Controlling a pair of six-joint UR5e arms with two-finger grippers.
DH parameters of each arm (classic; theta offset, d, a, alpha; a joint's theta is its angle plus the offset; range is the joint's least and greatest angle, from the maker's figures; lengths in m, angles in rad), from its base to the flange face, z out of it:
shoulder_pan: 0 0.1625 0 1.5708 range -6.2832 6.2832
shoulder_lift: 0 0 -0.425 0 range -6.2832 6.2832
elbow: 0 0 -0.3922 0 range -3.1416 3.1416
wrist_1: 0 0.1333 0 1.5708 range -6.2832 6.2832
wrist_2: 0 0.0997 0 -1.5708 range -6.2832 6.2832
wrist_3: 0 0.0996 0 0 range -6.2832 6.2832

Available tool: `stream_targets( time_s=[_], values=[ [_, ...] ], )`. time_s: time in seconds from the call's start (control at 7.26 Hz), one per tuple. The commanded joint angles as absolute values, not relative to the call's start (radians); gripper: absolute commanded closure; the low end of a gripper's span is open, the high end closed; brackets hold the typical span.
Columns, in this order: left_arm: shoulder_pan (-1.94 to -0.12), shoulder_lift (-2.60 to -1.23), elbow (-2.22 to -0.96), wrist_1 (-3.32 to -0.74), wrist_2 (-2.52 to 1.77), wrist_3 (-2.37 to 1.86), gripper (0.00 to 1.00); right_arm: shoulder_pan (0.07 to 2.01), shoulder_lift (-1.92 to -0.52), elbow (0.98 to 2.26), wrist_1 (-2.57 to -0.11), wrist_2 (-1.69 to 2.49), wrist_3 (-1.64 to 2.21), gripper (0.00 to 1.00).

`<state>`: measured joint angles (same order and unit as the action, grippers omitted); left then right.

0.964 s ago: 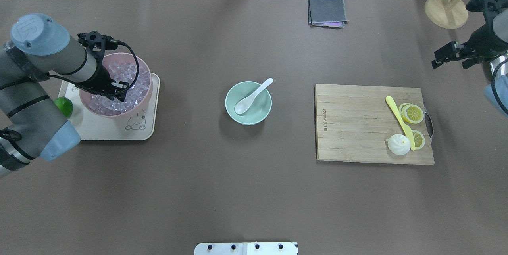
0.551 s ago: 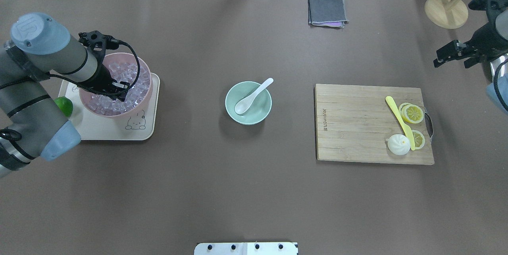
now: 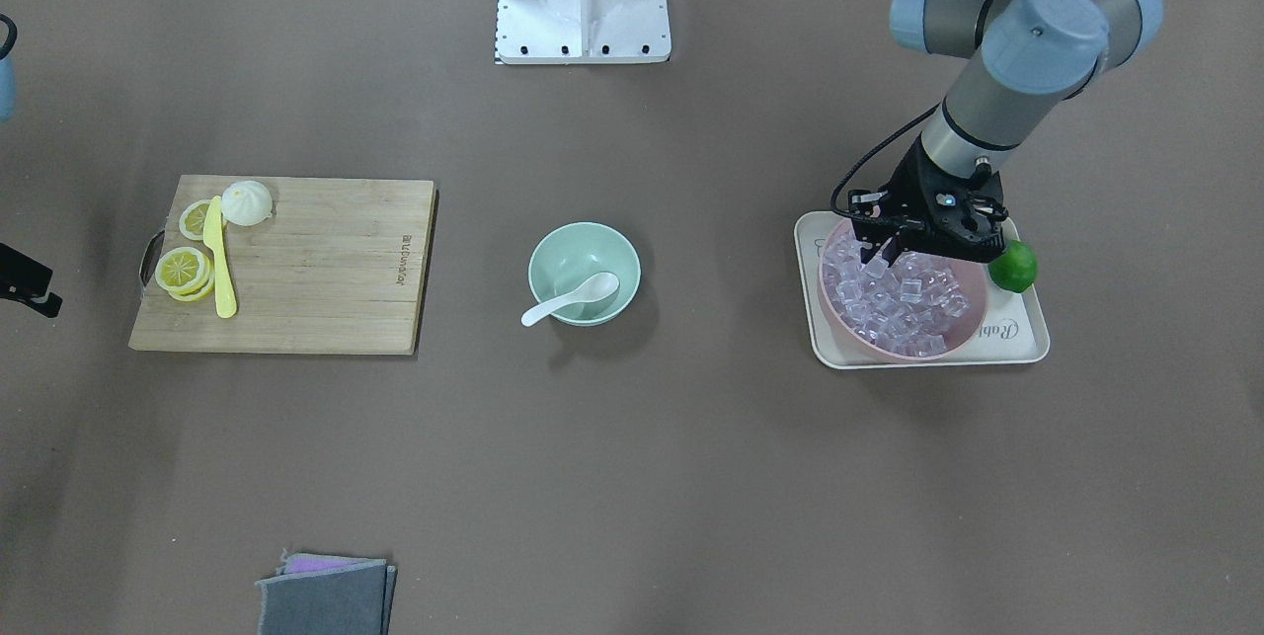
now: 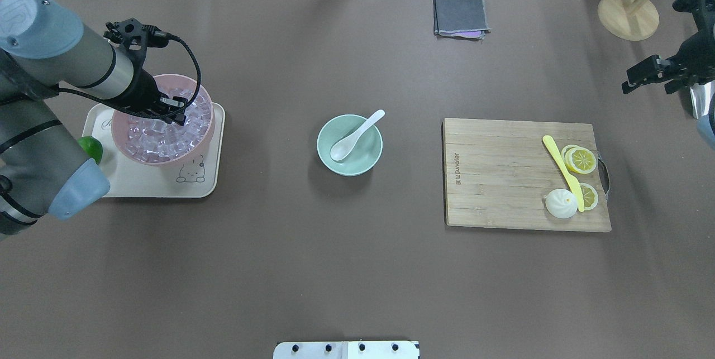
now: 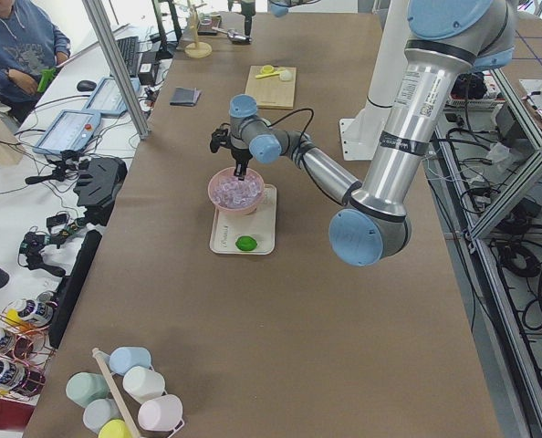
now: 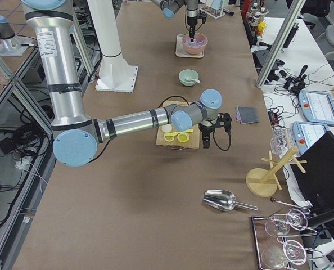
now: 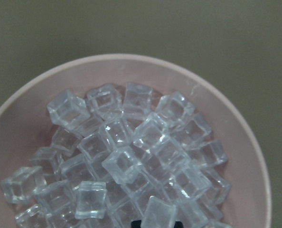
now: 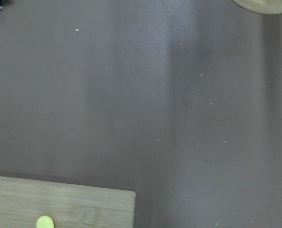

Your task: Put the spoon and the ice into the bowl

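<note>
The white spoon [image 4: 354, 137] lies with its scoop in the mint-green bowl [image 4: 349, 164] at the table's middle, its handle resting on the rim; both also show in the front-facing view, the spoon [image 3: 573, 297] and the bowl [image 3: 583, 250]. My left gripper [image 4: 177, 119] hangs over the pink bowl [image 4: 162, 158] full of ice cubes. In the left wrist view one ice cube [image 7: 157, 211] sits between my dark fingertips, above the pile. My right gripper [image 4: 637, 81] is open and empty at the table's far right edge.
The pink bowl stands on a beige tray [image 4: 167, 186] with a lime [image 4: 91, 148]. A wooden cutting board [image 4: 503, 180] holds a yellow knife [image 4: 561, 169], lemon slices and a bun. A grey cloth [image 4: 460, 15] and a wooden stand [image 4: 628, 15] are at the back.
My left gripper has risen out of the ice pile and shifted toward the table's back. My right arm has drawn further off to the right.
</note>
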<state>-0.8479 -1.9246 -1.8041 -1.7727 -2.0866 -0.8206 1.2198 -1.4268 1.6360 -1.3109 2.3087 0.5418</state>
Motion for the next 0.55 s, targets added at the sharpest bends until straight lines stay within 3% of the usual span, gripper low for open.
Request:
stream_targets(
  time_s=[0.0,0.41],
  values=[
    [-0.836,-2.030,-1.786,-1.758,-2.085,-0.913,1.00,1.255,-1.456,1.635,-1.312,2.315,0.481,0.00],
    [-0.683,-2.246,-1.657,-1.756,-1.995,-1.144,1.00,1.307,-1.508,1.634,-1.310,2.322,0.362,0.00]
  ],
)
